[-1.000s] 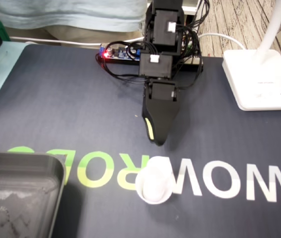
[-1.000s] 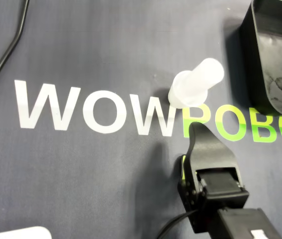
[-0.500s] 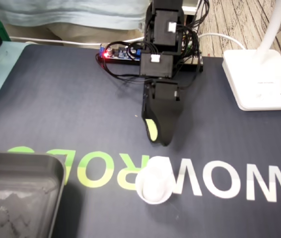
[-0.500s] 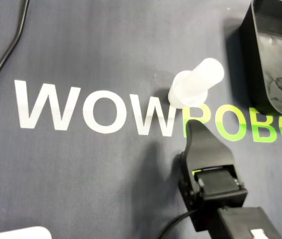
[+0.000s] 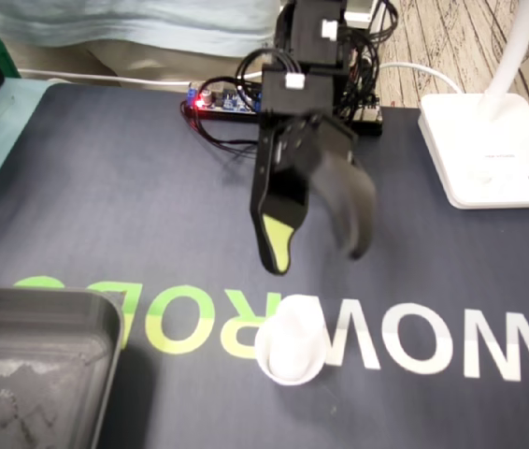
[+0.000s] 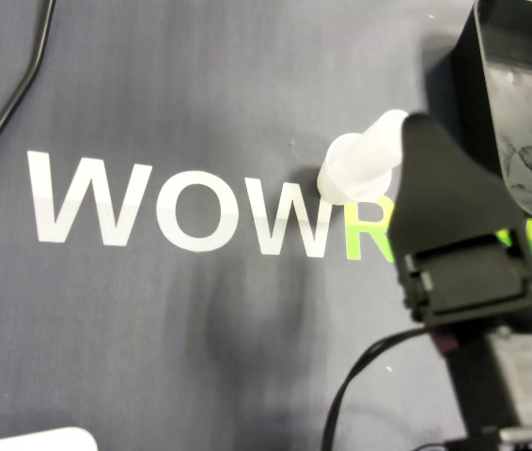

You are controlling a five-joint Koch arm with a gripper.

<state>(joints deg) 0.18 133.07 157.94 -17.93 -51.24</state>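
Observation:
A small white plastic cup (image 5: 292, 341) stands on the dark mat, over the white and green lettering. In the overhead view the cup (image 6: 358, 167) sits just left of the arm's black jaw, which covers part of it. My gripper (image 5: 316, 245) hangs above the mat a little behind the cup, part open. One jaw has a yellow-green pad (image 5: 278, 239); the other is plain black. Nothing is between them, and no jaw touches the cup in the fixed view.
A dark grey tray (image 5: 50, 304) sits at the front left of the fixed view and at the top right of the overhead view (image 6: 480, 89). A white lamp base (image 5: 489, 150) stands at the back right. A circuit board (image 5: 222, 101) and cables (image 6: 7, 103) lie behind the arm.
The gripper stayed part open. It lifted off the mat and swung toward the cup and the tray side.

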